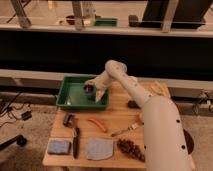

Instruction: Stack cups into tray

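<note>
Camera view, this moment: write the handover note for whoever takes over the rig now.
Pincer: over the right part of the green tray, at a dark cup; whether it grips the cup cannot be told.
Things: that cup is the only one clearly visible, inside the tray's outline. A dark object lies on the table right of the tray; it may be another cup, unclear.
Done: one cup brought to the tray.
Left: check the dark object and stack it if it is a cup.
</note>
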Available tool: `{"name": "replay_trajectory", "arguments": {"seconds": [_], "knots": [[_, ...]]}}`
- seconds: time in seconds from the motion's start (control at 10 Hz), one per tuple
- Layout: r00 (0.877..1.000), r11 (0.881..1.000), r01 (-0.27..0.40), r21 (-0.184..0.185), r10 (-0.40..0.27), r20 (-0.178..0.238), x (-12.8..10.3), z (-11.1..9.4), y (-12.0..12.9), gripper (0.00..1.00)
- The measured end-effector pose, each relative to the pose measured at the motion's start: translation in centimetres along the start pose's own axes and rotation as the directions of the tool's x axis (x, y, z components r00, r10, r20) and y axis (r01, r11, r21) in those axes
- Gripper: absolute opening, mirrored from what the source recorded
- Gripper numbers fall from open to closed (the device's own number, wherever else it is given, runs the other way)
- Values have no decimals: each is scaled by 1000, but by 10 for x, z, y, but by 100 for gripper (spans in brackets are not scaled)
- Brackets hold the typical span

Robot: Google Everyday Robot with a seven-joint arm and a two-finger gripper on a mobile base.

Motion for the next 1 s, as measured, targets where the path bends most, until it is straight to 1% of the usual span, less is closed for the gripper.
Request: {"name": "replay_trajectory", "arguments": {"seconds": [0.6, 0.7, 0.9, 1.0], "knots": [[1000, 1000, 1, -1, -1, -3, 0, 0, 0, 80], [1000, 1000, 0, 8, 0, -9, -1, -3, -1, 80], [999, 1000, -3, 30, 4, -33, 0, -14, -6, 80], [999, 999, -2, 35, 3, -38, 0, -17, -7, 80]]}}
